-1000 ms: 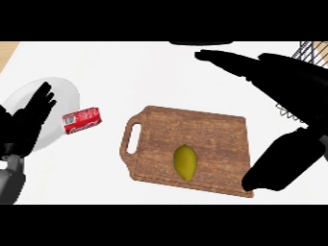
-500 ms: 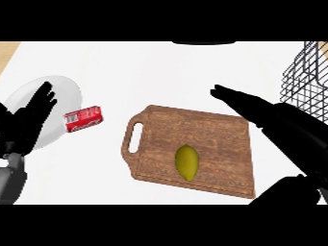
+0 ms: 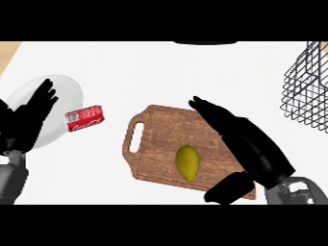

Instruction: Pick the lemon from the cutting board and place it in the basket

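Far to the left of the brown wooden cutting board [image 3: 184, 146], the left robot hand [image 3: 20, 120] rests open with its fingers straight and pointing up, in front of a round white plate [image 3: 63, 91] that lies on the white table [image 3: 159, 72]. Between this plate and the board lies a red drink can [image 3: 85, 118] on its side, just beside the plate's edge and a little apart from the board's handle end. The board has a slot handle on its left side. The yellow oval lemon [image 3: 187, 162] lies on the board, in its lower middle part, touched by nothing. The right robot hand [image 3: 241, 139] is stretched over the right half of the board – fingers long and straight, wide open, holding nothing – just to the right of the lemon and apart from it. Well to the upper right of the board stands the black wire basket [image 3: 315, 91], partly cut by the view's edge.
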`<state>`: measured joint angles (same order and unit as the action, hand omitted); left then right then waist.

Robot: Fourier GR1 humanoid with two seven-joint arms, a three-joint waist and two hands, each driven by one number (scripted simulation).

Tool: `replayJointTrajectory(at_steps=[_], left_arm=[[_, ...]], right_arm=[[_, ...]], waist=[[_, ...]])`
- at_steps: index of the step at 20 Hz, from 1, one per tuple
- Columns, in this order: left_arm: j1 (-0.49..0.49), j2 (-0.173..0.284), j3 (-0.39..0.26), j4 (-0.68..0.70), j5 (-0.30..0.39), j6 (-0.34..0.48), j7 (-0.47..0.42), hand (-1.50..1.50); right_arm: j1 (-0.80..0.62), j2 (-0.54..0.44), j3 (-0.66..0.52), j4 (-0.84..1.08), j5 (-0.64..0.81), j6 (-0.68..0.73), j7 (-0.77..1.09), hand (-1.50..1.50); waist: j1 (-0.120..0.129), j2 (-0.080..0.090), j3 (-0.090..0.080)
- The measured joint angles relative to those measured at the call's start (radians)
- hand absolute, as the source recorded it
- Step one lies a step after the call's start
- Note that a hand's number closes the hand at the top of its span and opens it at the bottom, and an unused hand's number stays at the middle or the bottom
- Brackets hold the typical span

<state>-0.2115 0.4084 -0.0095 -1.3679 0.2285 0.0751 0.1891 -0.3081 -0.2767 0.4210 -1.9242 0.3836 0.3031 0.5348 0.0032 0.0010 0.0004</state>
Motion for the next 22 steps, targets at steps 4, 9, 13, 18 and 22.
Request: replayJointTrajectory(at_steps=[4,9,13,18,22], left_arm=[[0.003,-0.004,0.024,0.008,-0.008,-0.025,-0.007,0.00],[0.026,-0.026,0.032,-0.015,-0.026,-0.034,-0.004,0.00],[0.020,-0.042,0.042,-0.035,-0.048,-0.032,0.026,0.00],[0.011,-0.062,0.068,-0.028,-0.068,-0.054,0.031,0.00],[0.010,-0.082,0.083,-0.030,-0.092,-0.057,0.035,0.00]], right_arm=[[0.007,0.077,0.024,0.110,0.075,-0.057,-0.074,-1.50],[0.004,0.117,0.045,0.249,0.152,-0.065,-0.123,-1.50],[0.024,0.139,0.057,0.311,0.204,-0.059,-0.154,-1.50],[0.043,0.142,0.028,0.335,0.244,-0.022,-0.203,-1.50],[0.053,0.139,-0.018,0.336,0.251,0.009,-0.252,-1.50]], waist=[[0.000,0.000,0.000],[0.001,-0.001,0.000],[0.000,-0.001,0.000],[-0.002,-0.001,0.000],[-0.003,-0.001,0.000]])
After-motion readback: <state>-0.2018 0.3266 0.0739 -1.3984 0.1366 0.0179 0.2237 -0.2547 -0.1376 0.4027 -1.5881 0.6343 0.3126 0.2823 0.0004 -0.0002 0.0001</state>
